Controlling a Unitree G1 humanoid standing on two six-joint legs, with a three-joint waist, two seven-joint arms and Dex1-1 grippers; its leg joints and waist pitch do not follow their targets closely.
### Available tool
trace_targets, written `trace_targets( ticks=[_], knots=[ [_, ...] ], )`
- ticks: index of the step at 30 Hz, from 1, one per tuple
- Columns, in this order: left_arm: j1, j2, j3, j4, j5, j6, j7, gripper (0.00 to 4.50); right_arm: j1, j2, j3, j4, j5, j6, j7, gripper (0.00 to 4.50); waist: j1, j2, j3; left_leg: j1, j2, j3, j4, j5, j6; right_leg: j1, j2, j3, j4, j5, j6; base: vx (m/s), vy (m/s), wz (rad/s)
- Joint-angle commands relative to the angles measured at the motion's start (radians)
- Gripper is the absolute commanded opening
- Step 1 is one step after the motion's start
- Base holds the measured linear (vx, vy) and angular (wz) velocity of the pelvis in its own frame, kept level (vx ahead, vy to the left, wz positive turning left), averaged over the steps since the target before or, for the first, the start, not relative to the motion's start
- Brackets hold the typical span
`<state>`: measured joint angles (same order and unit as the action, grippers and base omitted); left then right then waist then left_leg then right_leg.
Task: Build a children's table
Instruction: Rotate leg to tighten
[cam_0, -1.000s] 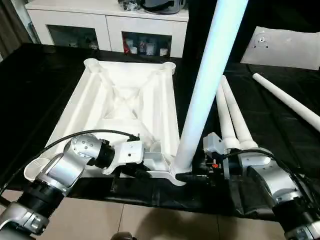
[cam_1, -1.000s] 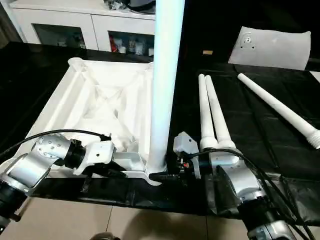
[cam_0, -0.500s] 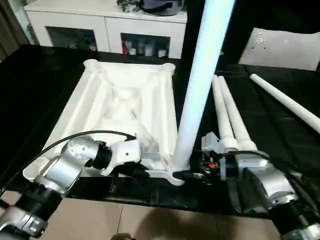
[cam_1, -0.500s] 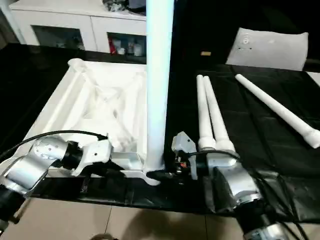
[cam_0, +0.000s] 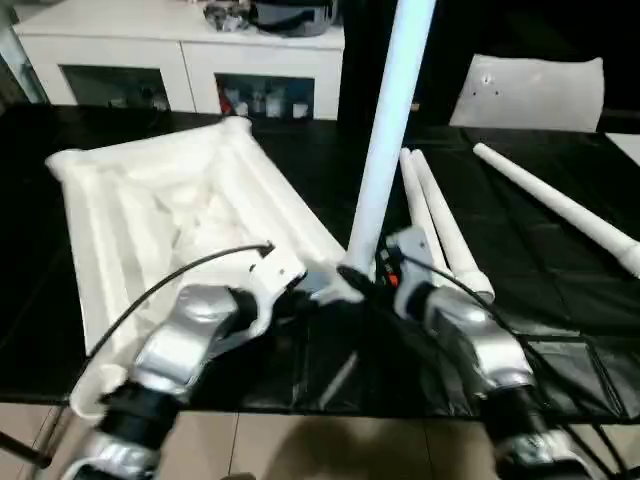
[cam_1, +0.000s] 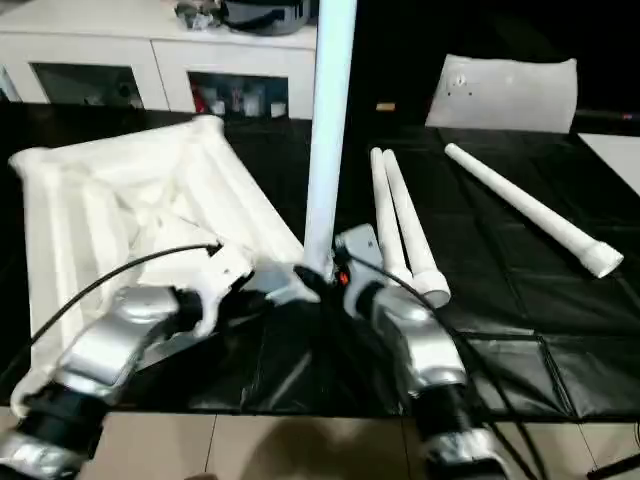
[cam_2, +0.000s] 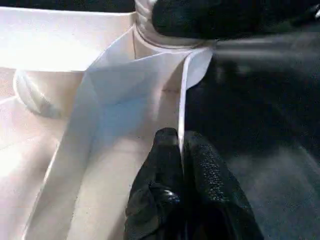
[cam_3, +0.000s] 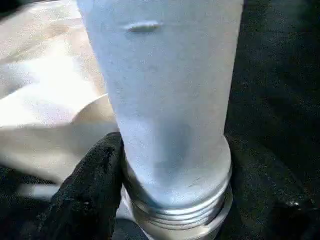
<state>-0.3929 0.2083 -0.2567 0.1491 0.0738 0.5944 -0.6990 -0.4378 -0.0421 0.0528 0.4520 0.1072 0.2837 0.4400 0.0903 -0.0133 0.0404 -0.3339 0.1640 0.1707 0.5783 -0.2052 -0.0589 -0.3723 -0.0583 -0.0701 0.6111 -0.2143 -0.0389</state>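
Leg stands upright in the near corner socket of the upturned tabletop on the black table. We have the right gripper clasped round the leg's base and the left gripper pinched shut on the tabletop's thin edge beside that socket. We should brace that edge firmly and keep the leg vertical while seating it; three spare legs lie nearby

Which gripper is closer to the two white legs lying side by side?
Right. The right gripper grips the upright leg beside the pair; the left gripper pinches the tabletop's rim, farther off.
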Motion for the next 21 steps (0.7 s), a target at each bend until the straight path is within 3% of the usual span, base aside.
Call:
trace_targets(
  ticks=[1, 3, 5, 9, 10, 12, 16, 21],
  knots=[
    [-0.039, -0.038, -0.032, -0.020, 0.003, -0.011, 0.067, 0.00, 0.031, 0.070, 0.090, 0.040, 0.020, 0.040, 0.046, 3.42, 0.007, 0.009, -0.048, -0.010, 0.066, -0.028, -0.068, -0.114, 0.024, 0.039, -0.102, 0.065, -0.076, -0.130, -0.169, 0.000, 0.000, 0.00],
    [-0.036, -0.034, -0.038, -0.024, 0.009, -0.008, 0.064, 0.00, 0.032, 0.077, 0.077, 0.035, 0.024, 0.037, 0.041, 3.44, 0.007, 0.008, -0.048, -0.012, 0.064, -0.027, -0.068, -0.104, 0.038, 0.040, -0.099, 0.063, -0.075, -0.109, -0.170, 0.000, 0.000, 0.00],
    [-0.033, -0.023, -0.042, -0.028, 0.011, -0.009, 0.051, 0.00, 0.035, 0.069, 0.071, 0.019, 0.025, 0.023, 0.052, 3.77, 0.009, 0.008, -0.047, -0.013, 0.066, -0.027, -0.068, -0.103, 0.046, 0.041, -0.100, 0.062, -0.076, -0.111, -0.171, 0.000, 0.000, 0.00],
    [-0.030, -0.001, -0.037, -0.033, 0.010, -0.007, 0.030, 0.00, 0.039, 0.054, 0.054, 0.003, 0.033, 0.002, 0.062, 3.98, 0.006, 0.013, -0.043, -0.011, 0.069, -0.029, -0.075, -0.154, 0.031, 0.038, -0.099, 0.061, -0.083, -0.177, -0.166, 0.000, 0.000, 0.00],
    [-0.027, 0.015, -0.036, -0.037, 0.012, -0.007, 0.015, 0.00, 0.049, 0.036, 0.047, -0.017, 0.039, -0.016, 0.086, 4.21, 0.006, 0.012, -0.043, -0.010, 0.070, -0.030, -0.076, -0.169, 0.026, 0.039, -0.101, 0.062, -0.085, -0.196, -0.159, 0.000, 0.000, 0.00],
    [-0.024, 0.028, -0.034, -0.037, 0.010, -0.009, 0.005, 0.00, 0.058, 0.016, 0.045, -0.034, 0.043, -0.033, 0.110, 4.29, 0.006, 0.015, -0.044, -0.010, 0.070, -0.029, -0.075, -0.162, 0.027, 0.039, -0.100, 0.062, -0.084, -0.175, -0.158, 0.000, 0.000, 0.00],
    [-0.015, 0.096, -0.047, -0.017, -0.005, -0.093, -0.079, 0.00, 0.094, -0.086, 0.033, -0.107, 0.062, -0.082, 0.232, 4.44, 0.009, 0.010, -0.052, -0.021, 0.067, -0.027, -0.063, -0.069, 0.067, 0.044, -0.097, 0.060, -0.066, -0.011, -0.182, 0.000, 0.000, 0.00],
    [-0.004, 0.156, -0.070, 0.009, -0.022, -0.222, -0.186, 0.00, 0.105, -0.168, 0.015, -0.142, 0.090, -0.097, 0.339, 4.44, 0.012, 0.010, -0.049, -0.019, 0.068, -0.025, -0.061, -0.085, 0.088, 0.043, -0.099, 0.058, -0.072, -0.056, -0.186, 0.000, 0.000, 0.00]
  ],
)
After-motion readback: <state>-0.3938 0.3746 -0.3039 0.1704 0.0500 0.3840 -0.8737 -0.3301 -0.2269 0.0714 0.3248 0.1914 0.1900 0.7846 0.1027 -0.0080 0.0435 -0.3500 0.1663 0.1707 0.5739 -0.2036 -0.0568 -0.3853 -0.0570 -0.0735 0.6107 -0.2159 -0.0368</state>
